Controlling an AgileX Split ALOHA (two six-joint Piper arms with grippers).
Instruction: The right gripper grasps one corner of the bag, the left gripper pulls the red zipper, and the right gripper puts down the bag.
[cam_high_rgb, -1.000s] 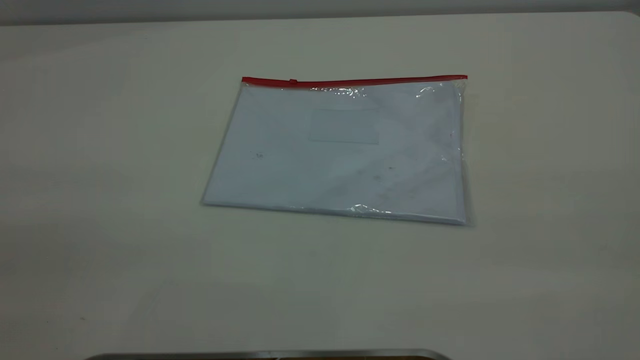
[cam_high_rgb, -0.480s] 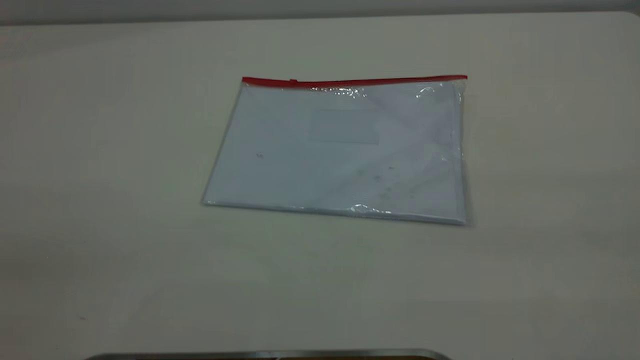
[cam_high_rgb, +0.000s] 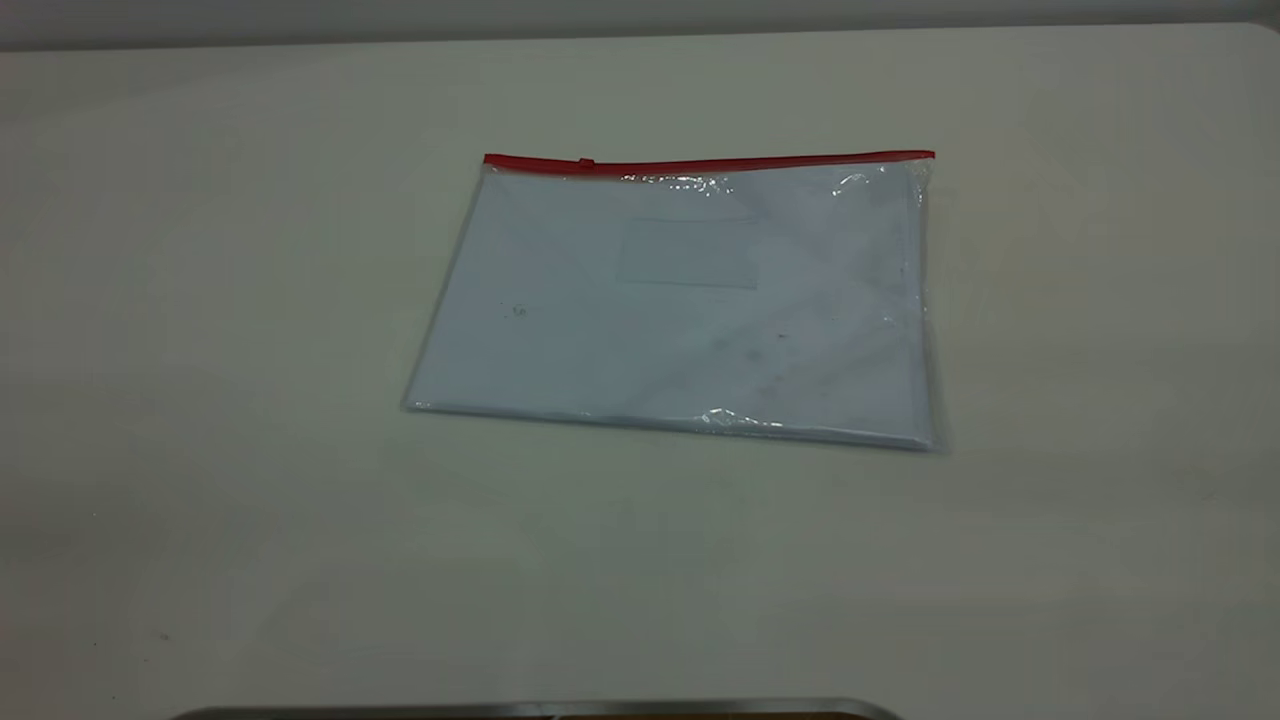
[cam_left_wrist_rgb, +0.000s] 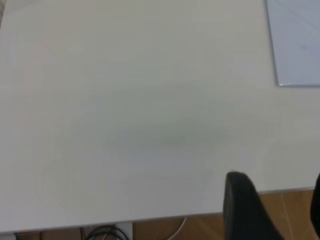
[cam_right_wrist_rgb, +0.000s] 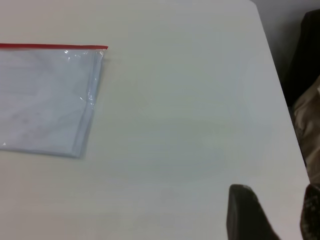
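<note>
The bag (cam_high_rgb: 680, 300) lies flat on the white table, a clear pouch with a pale sheet inside. The red zipper (cam_high_rgb: 710, 162) runs along its far long edge, with the slider tab (cam_high_rgb: 586, 163) near the left end. The corner (cam_high_rgb: 928, 160) at the strip's right end lies on the table; it also shows in the right wrist view (cam_right_wrist_rgb: 104, 48). Neither gripper shows in the exterior view. The left gripper (cam_left_wrist_rgb: 276, 181) is open and empty over the table's edge, far from the bag's corner (cam_left_wrist_rgb: 297, 40). The right gripper (cam_right_wrist_rgb: 276, 192) is open and empty, well away from the bag (cam_right_wrist_rgb: 45, 100).
A grey metal-edged object (cam_high_rgb: 540, 708) sits at the near edge of the exterior view. Cables (cam_left_wrist_rgb: 100, 232) hang below the table edge by the left gripper. A dark object (cam_right_wrist_rgb: 307, 50) stands beyond the table's side edge near the right gripper.
</note>
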